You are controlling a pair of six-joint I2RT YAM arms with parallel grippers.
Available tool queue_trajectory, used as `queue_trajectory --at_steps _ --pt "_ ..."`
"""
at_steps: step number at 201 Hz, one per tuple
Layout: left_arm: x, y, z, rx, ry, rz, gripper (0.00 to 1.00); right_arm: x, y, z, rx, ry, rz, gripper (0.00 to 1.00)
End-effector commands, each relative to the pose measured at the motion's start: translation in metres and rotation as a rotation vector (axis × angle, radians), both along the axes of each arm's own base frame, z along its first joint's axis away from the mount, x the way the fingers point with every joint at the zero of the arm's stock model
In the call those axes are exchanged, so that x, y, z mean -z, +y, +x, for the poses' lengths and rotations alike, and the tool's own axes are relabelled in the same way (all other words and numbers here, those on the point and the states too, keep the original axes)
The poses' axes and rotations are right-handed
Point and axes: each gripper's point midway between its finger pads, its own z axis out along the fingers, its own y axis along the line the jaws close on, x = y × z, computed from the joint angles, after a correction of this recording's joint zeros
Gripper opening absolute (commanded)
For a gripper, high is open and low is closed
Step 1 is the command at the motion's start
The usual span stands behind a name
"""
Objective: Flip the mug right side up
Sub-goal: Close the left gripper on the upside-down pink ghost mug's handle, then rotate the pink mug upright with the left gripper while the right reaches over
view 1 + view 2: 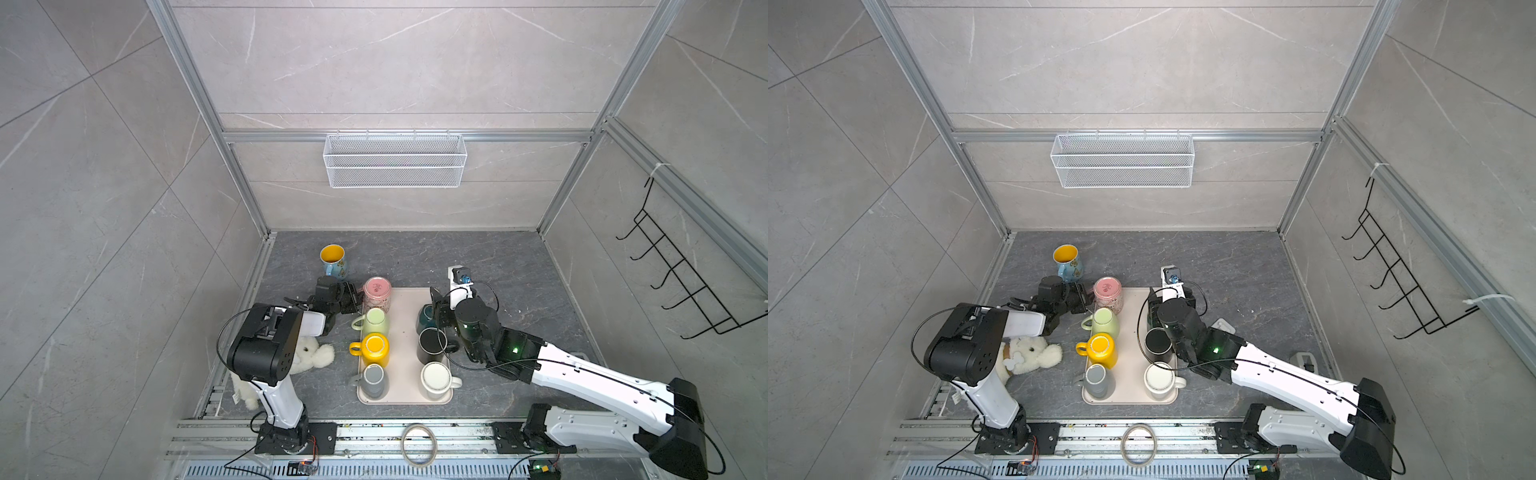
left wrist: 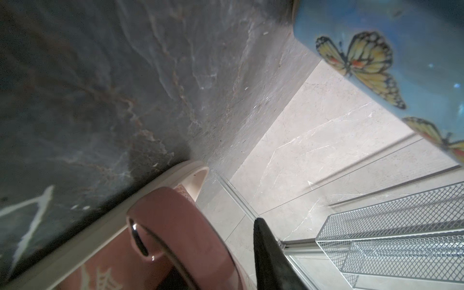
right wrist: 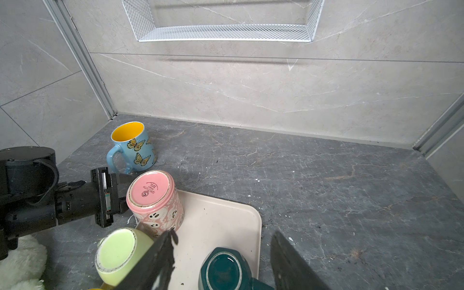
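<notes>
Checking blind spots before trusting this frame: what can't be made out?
- Left pincer, grip on pink mug: right wrist view, mug hides contact; left wrist view, edge cuts the handle.
- Teal mug: right wrist view, bottom edge cuts it; top views, right arm covers most.
- Plush toy: top views, left arm overlaps it.

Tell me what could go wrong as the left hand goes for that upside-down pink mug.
The pink mug sits at the tray corner; a loose handle grip could let it slip mid-flip. The blue butterfly mug stands close by the left hand and could get knocked. The neighbouring green mug may be bumped.
</notes>
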Motion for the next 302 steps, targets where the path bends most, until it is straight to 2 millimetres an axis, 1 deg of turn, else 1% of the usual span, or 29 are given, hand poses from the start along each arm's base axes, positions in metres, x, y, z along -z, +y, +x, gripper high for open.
queue_trajectory --at_steps 1,19,69,96,125,141,168,188,209,222,248,271,275,302 --pt "-0.02 -0.01 0.011 0.018 -0.065 -0.046 0.3 0.002 -0.003 0.002 0.025 0.003 -0.004 0.63" --pt "-0.02 -0.01 0.013 0.015 -0.07 -0.052 0.28 0.003 -0.004 0.002 0.026 0.006 -0.007 0.63" --pt "-0.022 -0.013 0.017 0.006 -0.085 -0.077 0.17 0.005 -0.006 0.002 0.035 0.009 -0.009 0.63" --pt "-0.028 -0.015 0.021 0.009 -0.11 -0.088 0.1 0.005 -0.008 0.001 0.039 0.009 -0.009 0.63" --pt "-0.039 -0.016 0.026 0.013 -0.147 -0.098 0.0 0.005 -0.01 0.0 0.041 0.009 -0.005 0.63" --pt "-0.048 -0.018 0.027 0.019 -0.183 -0.1 0.0 0.005 -0.01 0.0 0.043 0.01 -0.005 0.63" --pt "-0.071 -0.018 0.032 0.028 -0.271 -0.1 0.0 0.005 -0.011 0.0 0.042 0.01 -0.004 0.62" --pt "-0.091 -0.02 0.033 0.045 -0.355 -0.082 0.0 0.005 -0.011 -0.001 0.042 0.011 -0.002 0.62" --pt "-0.111 -0.021 0.031 0.072 -0.43 -0.043 0.0 0.007 -0.01 -0.001 0.042 0.015 0.001 0.62" --pt "-0.119 -0.022 0.029 0.09 -0.462 -0.014 0.0 0.008 -0.01 -0.001 0.04 0.017 -0.001 0.62" --pt "-0.143 -0.023 0.024 0.127 -0.563 0.046 0.0 0.006 -0.017 -0.001 0.065 0.008 -0.01 0.62" --pt "-0.168 -0.033 0.021 0.212 -0.659 0.112 0.0 0.003 -0.018 -0.002 0.058 0.002 -0.008 0.62" --pt "-0.17 -0.035 0.02 0.234 -0.674 0.131 0.0 0.003 -0.017 -0.002 0.054 0.003 -0.009 0.62" --pt "-0.203 -0.05 0.013 0.348 -0.827 0.225 0.0 0.001 -0.011 -0.003 0.027 0.016 -0.009 0.62"
